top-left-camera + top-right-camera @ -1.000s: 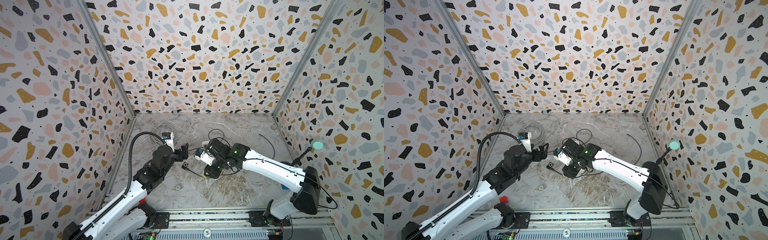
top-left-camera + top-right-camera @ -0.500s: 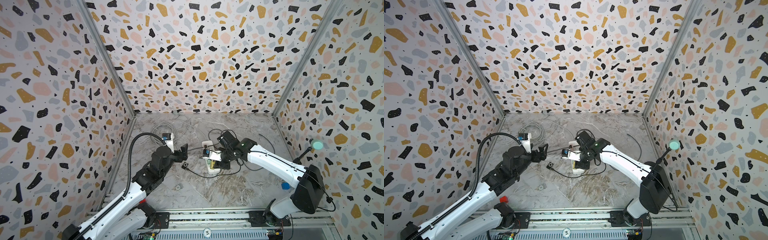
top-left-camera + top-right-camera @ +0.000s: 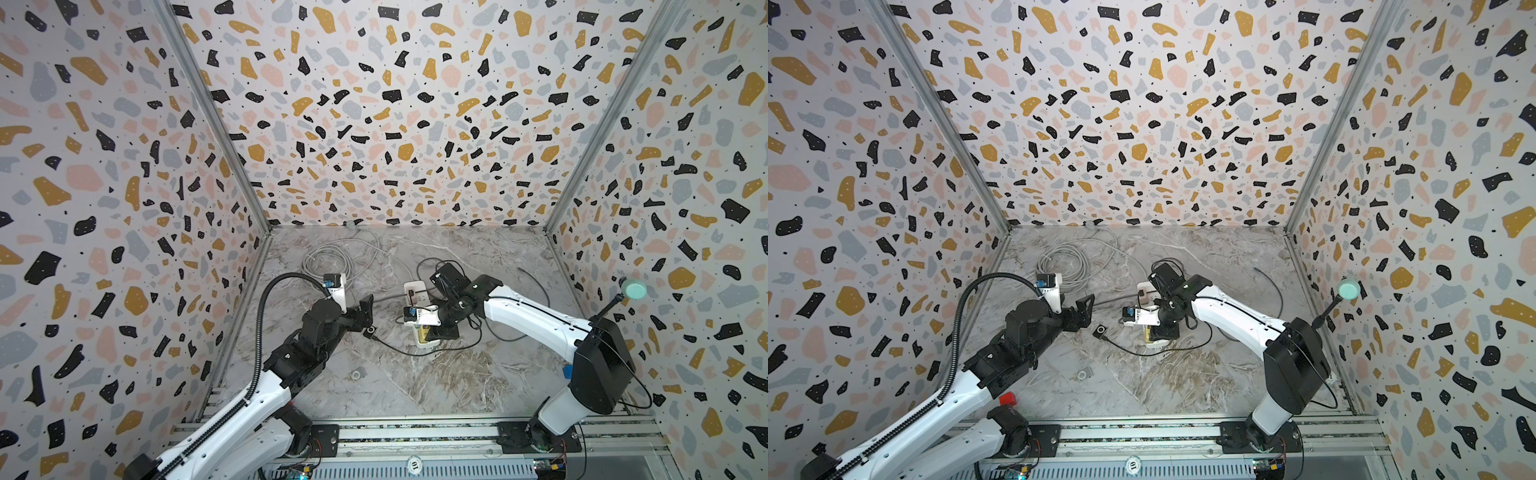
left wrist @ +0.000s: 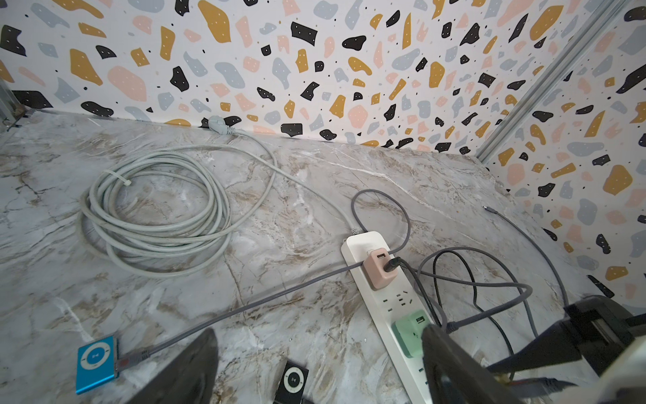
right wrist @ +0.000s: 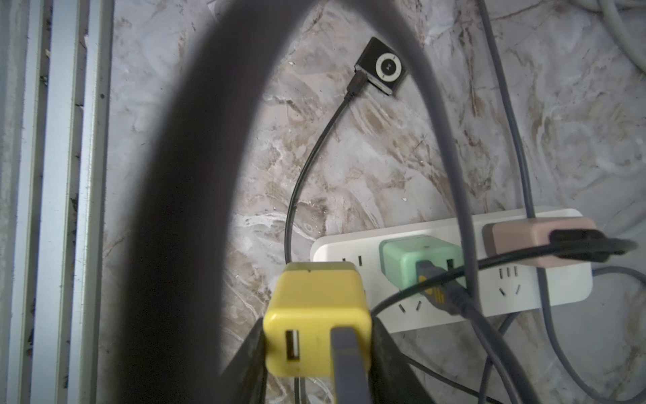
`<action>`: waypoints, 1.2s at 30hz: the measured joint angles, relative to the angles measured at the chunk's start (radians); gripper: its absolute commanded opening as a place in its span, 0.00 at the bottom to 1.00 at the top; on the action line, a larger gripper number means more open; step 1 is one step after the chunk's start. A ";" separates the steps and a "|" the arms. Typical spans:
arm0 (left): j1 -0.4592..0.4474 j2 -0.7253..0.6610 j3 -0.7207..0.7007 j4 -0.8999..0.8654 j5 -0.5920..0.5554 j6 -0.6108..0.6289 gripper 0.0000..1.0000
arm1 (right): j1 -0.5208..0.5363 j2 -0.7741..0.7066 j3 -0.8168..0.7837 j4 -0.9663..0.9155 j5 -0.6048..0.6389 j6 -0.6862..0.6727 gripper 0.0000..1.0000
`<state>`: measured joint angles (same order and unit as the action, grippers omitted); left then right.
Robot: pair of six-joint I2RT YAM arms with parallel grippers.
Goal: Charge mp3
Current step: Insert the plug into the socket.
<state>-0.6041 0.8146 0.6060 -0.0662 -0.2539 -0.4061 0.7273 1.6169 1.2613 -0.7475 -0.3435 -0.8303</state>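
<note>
My right gripper is clenched on the yellow charger, with one finger against each side. The charger is at the end of the strip nearest the desk's front edge, and I cannot tell whether it is seated there. A grey plug sticks in the charger's face, and a blurred grey loop arcs close across the right wrist view.

My left gripper is released, its fingers wide apart and holding nothing. It hangs above the desk, left of the strip.

The black mp3 lies flat on the desk just beside that gripper, between it and the strip's front end. A black cable is plugged into it, and I cannot tell where that cable ends.

A blue mp3 also lies flat on the desk with a grey cable plugged in. It shows only in the left wrist view.
</note>
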 measured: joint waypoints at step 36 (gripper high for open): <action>0.000 0.037 -0.023 0.032 0.003 0.084 0.91 | -0.083 0.107 0.028 -0.015 0.010 -0.081 0.00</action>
<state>-0.6041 0.8520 0.5827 -0.0345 -0.2512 -0.3218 0.6441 1.7237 1.2896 -0.7628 -0.3340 -0.9115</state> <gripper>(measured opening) 0.914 0.428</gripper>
